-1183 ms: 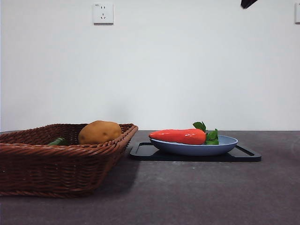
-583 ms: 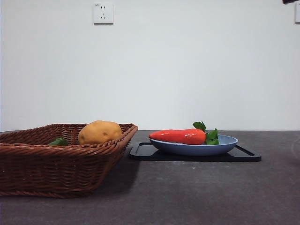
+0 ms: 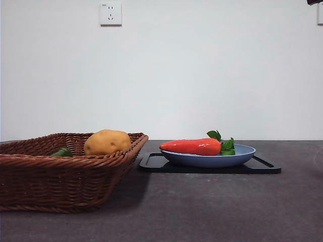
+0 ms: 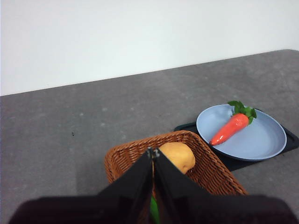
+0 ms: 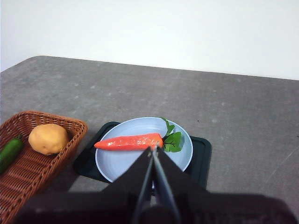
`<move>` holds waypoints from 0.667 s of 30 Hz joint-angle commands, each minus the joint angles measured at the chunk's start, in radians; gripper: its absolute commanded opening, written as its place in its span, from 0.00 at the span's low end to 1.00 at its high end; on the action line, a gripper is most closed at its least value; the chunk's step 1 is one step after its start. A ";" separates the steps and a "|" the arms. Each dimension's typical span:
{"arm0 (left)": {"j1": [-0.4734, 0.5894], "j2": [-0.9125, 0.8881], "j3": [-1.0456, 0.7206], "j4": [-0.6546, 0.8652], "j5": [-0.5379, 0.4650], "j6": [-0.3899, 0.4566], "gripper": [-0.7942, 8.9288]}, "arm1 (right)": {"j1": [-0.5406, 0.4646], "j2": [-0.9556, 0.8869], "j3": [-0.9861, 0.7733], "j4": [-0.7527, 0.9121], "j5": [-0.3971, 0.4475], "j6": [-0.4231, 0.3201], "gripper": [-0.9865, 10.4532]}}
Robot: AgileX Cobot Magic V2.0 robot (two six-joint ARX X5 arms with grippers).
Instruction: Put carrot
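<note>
On plate (image 3: 242, 154): carrot (image 3: 192, 146) placed.
Right end effector (image 5: 153, 150): closed, empty, above.
Next: none; retreat.

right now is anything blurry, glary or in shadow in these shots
Front view: even light, sharp; the basket casts a soft shadow on the table toward the tray. Left wrist view: the left gripper is dark, its base blurred at the bottom. Right wrist view: the carrot shows glossy highlights; the right gripper base is blurred too.
</note>
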State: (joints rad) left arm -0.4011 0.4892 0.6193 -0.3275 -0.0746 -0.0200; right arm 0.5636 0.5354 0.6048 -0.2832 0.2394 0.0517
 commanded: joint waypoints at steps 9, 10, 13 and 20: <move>0.019 -0.083 0.005 -0.012 0.003 0.014 0.09 | 0.007 0.001 0.007 0.014 0.006 -0.007 0.09; 0.031 -0.110 0.003 -0.010 0.003 0.050 0.09 | 0.007 0.001 0.007 0.014 0.005 -0.007 0.09; 0.095 -0.212 -0.010 -0.019 0.004 0.058 0.09 | 0.007 0.001 0.007 0.014 0.006 -0.007 0.09; 0.296 -0.343 -0.157 0.014 0.002 0.058 0.09 | 0.007 0.001 0.007 0.014 0.006 -0.007 0.09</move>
State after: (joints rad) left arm -0.1181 0.1501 0.4747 -0.3252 -0.0746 0.0265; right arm 0.5636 0.5346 0.6048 -0.2832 0.2394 0.0513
